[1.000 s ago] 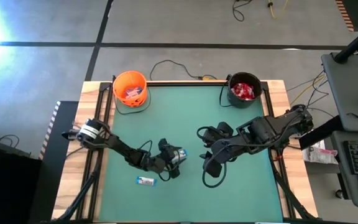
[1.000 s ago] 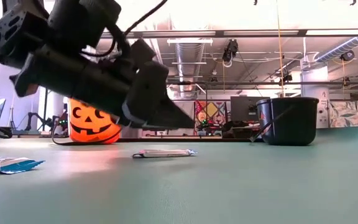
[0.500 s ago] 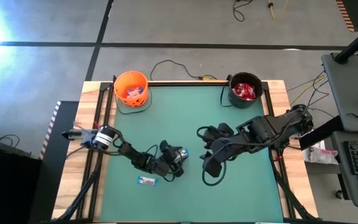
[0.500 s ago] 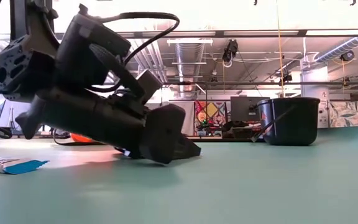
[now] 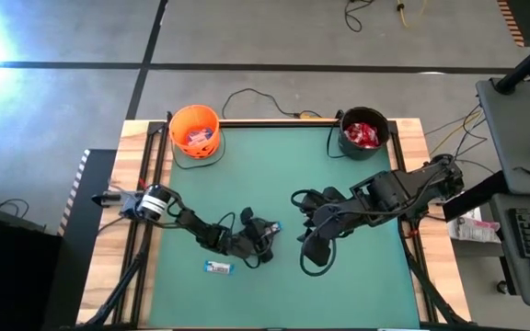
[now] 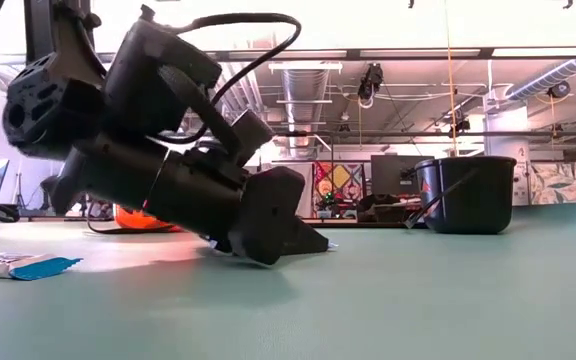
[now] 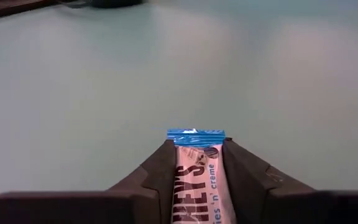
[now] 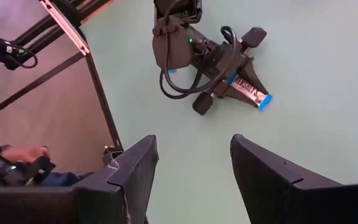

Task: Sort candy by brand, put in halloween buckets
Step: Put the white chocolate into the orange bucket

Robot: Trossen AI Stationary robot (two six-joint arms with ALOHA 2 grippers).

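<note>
Down at the mat, the left gripper has its two dark fingers pressed against the long sides of a Hershey's cookies 'n' creme bar, so it is grasping the candy, which lies flat on the green table with its blue crimped end poking out past the fingertips. From the low view the gripper is tilted nose-down with its tips at the surface, so the bar looks not yet lifted. This reads as the pick step for a blue-and-white piece; the next move, I'd judge, calls for a clean lift and a carry to the orange jack-o'-lantern bucket at the far left corner, where pale wrappers seem to lie already. The wrapper is slim, white with brown lettering and blue ends, and looks slick enough to slide if the pinch is light. Just beside the left arm, a second blue-and-white bar waits nearer the front edge. The right gripper hovers close by toward the table's middle, fingers spread and holding nothing. Well apart, at the far right corner, the black cauldron bucket shows red packets inside.
</note>
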